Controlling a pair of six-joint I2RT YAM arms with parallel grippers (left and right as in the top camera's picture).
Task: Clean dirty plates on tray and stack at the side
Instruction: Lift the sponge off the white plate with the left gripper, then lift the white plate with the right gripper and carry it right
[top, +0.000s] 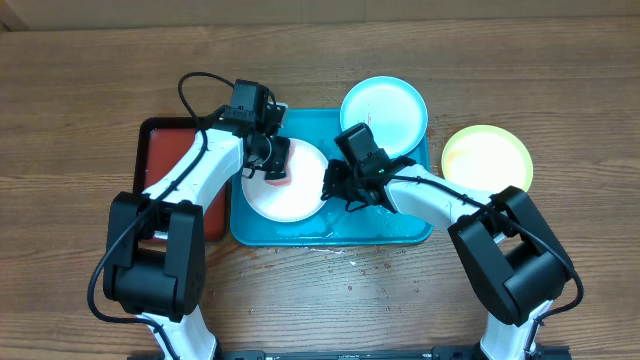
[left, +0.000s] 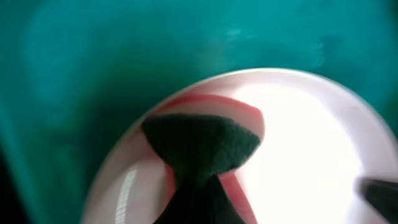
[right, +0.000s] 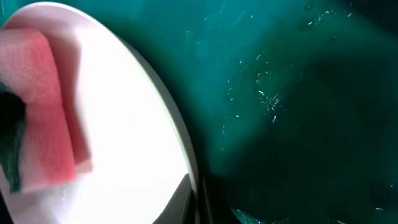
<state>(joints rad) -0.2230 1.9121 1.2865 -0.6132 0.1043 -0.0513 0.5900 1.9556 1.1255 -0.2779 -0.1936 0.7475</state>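
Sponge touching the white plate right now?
Touching. Right wrist view: the pink sponge lies flat against the white plate, with no gap at its edge; the left wrist view agrees.

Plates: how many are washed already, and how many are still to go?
Done, it seems: the lime-green plate sits off the tray on the table, looking clean. In hand: the left gripper presses a sponge on the white plate while the right gripper pinches its rim. Left: the cyan plate, lying over the tray's back corner, and stacking; nothing is stacked yet.
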